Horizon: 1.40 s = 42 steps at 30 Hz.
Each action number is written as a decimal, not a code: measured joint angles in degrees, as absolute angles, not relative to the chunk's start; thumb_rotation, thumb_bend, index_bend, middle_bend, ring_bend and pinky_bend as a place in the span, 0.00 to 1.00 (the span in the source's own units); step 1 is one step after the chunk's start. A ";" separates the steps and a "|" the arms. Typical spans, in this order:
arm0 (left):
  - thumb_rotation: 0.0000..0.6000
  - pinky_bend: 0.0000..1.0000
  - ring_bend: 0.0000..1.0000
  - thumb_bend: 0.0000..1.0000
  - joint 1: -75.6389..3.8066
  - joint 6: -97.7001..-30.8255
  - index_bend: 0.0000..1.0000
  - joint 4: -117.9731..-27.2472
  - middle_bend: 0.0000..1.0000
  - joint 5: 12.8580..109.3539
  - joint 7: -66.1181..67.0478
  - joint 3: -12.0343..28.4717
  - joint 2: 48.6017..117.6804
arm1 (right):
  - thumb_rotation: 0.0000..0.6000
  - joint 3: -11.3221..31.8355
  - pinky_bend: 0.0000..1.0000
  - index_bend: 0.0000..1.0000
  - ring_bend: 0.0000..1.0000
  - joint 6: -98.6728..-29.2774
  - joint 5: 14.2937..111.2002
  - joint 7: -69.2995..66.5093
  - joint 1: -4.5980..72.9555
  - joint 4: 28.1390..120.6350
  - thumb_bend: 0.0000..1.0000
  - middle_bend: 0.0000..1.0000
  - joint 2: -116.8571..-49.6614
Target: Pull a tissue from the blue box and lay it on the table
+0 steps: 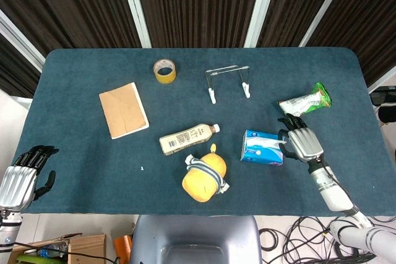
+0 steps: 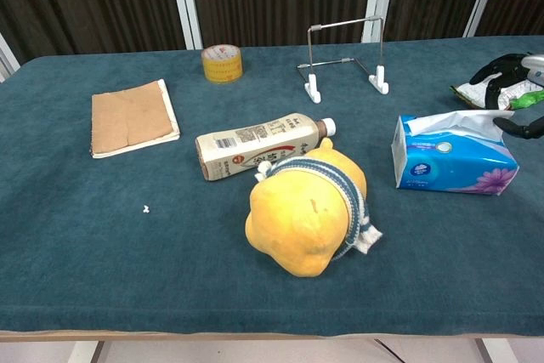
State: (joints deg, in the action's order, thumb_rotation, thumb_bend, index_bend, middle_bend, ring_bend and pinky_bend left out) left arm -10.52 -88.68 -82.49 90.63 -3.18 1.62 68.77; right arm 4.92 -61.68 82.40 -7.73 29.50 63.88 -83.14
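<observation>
The blue tissue box (image 1: 262,147) lies on the dark blue table (image 1: 80,165), right of centre. A white tissue (image 2: 463,121) sticks up from the top of the box (image 2: 453,157). My right hand (image 1: 301,140) is just to the right of the box with its thumb and index finger pinching the tissue. In the chest view this hand (image 2: 514,95) shows at the right edge, its thumb and index finger closed on the tissue's end. My left hand (image 1: 21,177) hangs at the table's front left edge, open and empty.
A green snack packet (image 1: 306,101) lies just behind my right hand. A yellow plush toy (image 1: 204,174) and a bottle (image 1: 187,138) lie left of the box. Further back are a wire stand (image 1: 229,81), a tape roll (image 1: 164,71) and a brown notebook (image 1: 124,110).
</observation>
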 measured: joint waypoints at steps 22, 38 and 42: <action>1.00 0.32 0.19 0.50 -10.32 -87.44 0.28 -83.09 0.25 90.39 -2.67 2.01 68.64 | 1.00 5.38 0.16 0.78 0.08 -76.29 87.91 -15.56 26.03 65.02 0.57 0.26 -81.48; 1.00 0.32 0.19 0.50 -10.47 -86.43 0.27 -83.61 0.25 90.31 -1.25 2.09 68.85 | 1.00 7.21 0.16 0.78 0.08 -90.66 87.95 -8.89 16.38 78.81 0.57 0.26 -69.77; 1.00 0.32 0.19 0.50 -10.52 -86.14 0.27 -83.68 0.25 90.19 -0.97 2.11 68.89 | 1.00 6.28 0.16 0.78 0.08 -90.17 85.19 -4.47 13.59 79.71 0.58 0.26 -68.24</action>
State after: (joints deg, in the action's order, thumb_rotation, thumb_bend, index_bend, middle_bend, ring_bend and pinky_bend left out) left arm -10.52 -86.14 -83.68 90.19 -0.97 2.11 68.89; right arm 6.28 -90.17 85.19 -4.47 13.59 79.71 -68.24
